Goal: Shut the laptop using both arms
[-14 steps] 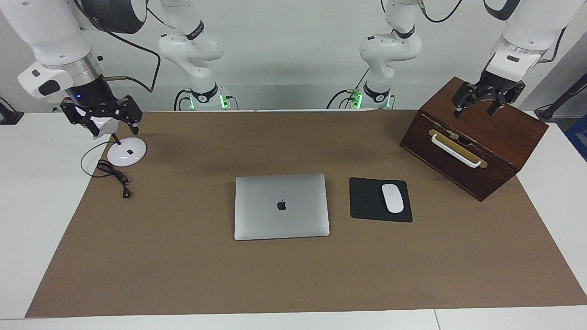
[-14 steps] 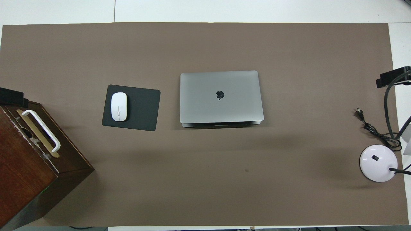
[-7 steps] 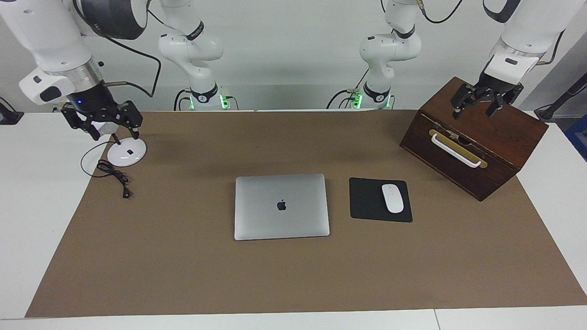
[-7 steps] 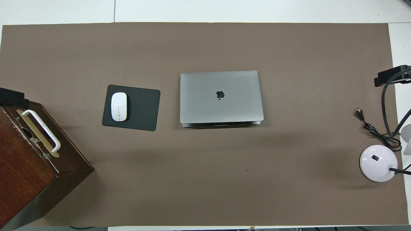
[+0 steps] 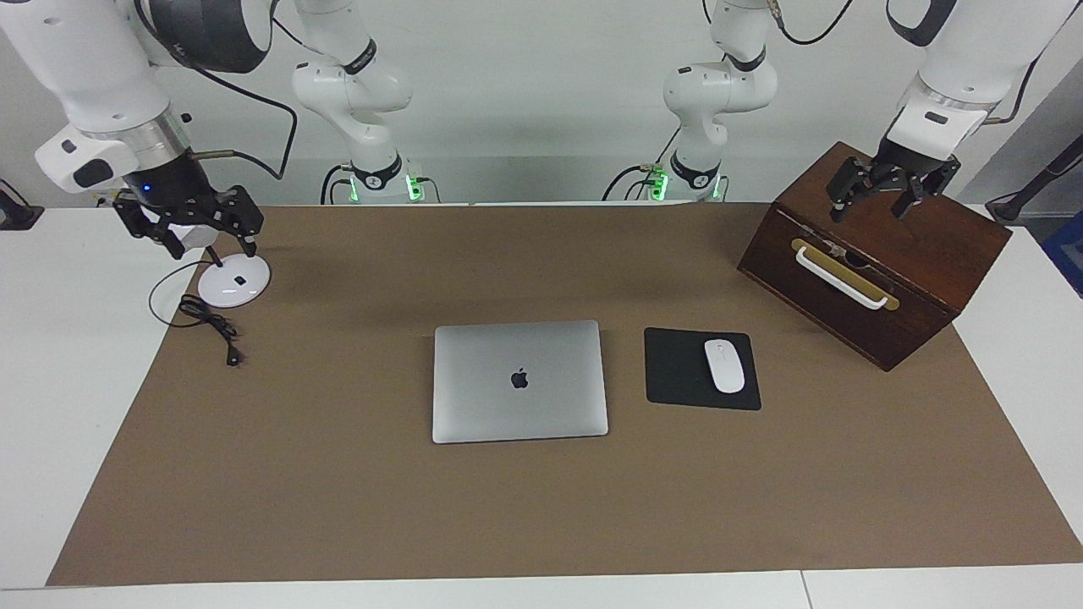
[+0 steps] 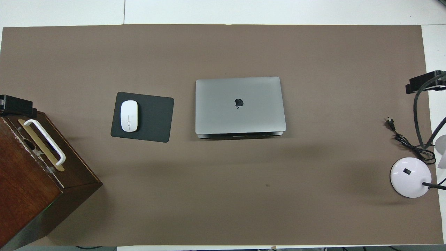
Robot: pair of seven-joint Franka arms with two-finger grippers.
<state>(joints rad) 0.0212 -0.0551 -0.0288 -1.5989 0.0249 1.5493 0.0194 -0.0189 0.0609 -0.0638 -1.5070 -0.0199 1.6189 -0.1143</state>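
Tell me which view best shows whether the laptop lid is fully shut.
The overhead view: the laptop shows its front edge there, lid slightly raised off the base. The facing view gives only the lid top with its logo.

My arms are white with silver wrist rings; my right gripper (image 5: 209, 233) and left gripper (image 5: 880, 191) are black. The laptop (image 5: 519, 381) is plain silver-grey (dark apple logo on the lid). The mouse pad (image 5: 681, 372) is black, the mouse (image 5: 724, 365) white. The box (image 5: 888, 245) is dark reddish-brown wood with a white handle on a brass-coloured plate. The mat (image 5: 338, 491) is uniform brown.
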